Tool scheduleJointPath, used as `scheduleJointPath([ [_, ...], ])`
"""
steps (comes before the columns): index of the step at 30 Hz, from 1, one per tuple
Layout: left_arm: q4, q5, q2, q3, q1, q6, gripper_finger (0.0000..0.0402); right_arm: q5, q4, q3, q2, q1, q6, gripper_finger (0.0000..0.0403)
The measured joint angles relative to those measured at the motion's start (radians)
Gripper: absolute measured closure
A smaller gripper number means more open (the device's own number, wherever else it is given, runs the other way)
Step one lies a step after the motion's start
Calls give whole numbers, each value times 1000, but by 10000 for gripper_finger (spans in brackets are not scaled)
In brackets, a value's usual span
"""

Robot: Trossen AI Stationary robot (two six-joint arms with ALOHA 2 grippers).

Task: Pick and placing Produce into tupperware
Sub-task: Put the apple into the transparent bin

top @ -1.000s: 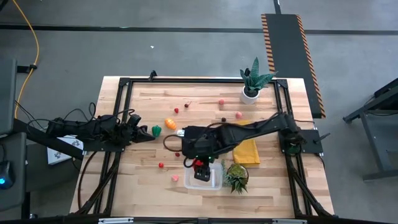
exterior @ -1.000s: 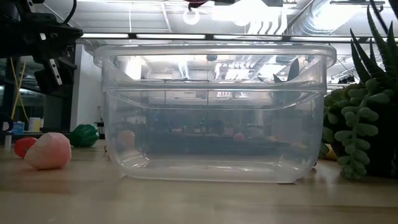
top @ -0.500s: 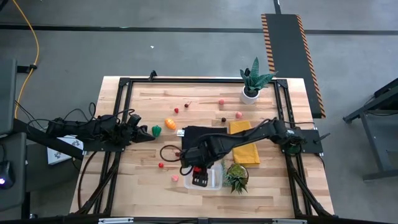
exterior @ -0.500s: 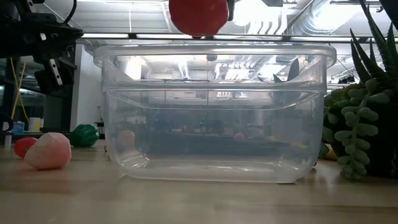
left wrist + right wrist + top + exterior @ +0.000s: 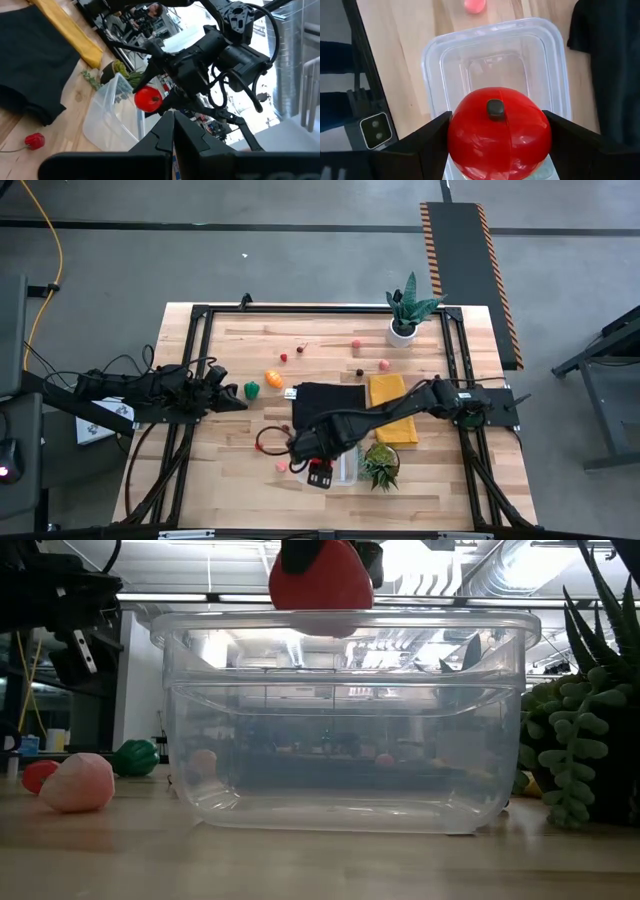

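1. Tomato (image 5: 499, 131), big and red, sits clamped between the two dark fingers (image 5: 427, 135) of my right gripper (image 5: 320, 471); the jaws stand wide because the fruit fills them.
2. Straight below it lies the clear tub (image 5: 547, 60), with nothing in it; in the low view the tomato hangs just above the rim, at the tub's left half, not yet inside.
3. Just beside the tub, a pink fruit (image 5: 76, 782) rests on the wooden table (image 5: 230, 470), and a small red berry (image 5: 36, 775) lies touching or almost touching it from that level view; I cannot tell which.
4. On the tub's other side stands a spiky green plant (image 5: 380, 463), close to its wall.
5. Beyond the tub lie a black cloth (image 5: 325, 398) and a yellow cloth (image 5: 396, 408), side by side under my right arm.
6. Farther across the table, a green vegetable (image 5: 251, 390) and an orange one (image 5: 273, 379) lie near my left gripper (image 5: 232, 394), which waits at the table's left edge with its fingers pressed shut on nothing.
7. Small red, pink and dark berries (image 5: 356, 344) are scattered toward the far side.
8. At the far right corner stands a potted plant in a white pot (image 5: 403, 332).
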State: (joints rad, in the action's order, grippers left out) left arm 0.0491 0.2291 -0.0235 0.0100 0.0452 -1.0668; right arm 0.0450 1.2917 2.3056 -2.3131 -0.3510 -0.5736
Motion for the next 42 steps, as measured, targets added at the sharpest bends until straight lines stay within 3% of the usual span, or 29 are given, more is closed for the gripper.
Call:
scheduleJointPath([
  [10,1,13,0,0,0,0,401,-51,3,-15,0,-4,-40,138],
  [23,3,18,0,0,0,0,401,-22,-43,-97,0,-9,-58,138],
  [42,2,18,0,0,0,15,401,-36,-102,-98,0,-1,-51,138],
])
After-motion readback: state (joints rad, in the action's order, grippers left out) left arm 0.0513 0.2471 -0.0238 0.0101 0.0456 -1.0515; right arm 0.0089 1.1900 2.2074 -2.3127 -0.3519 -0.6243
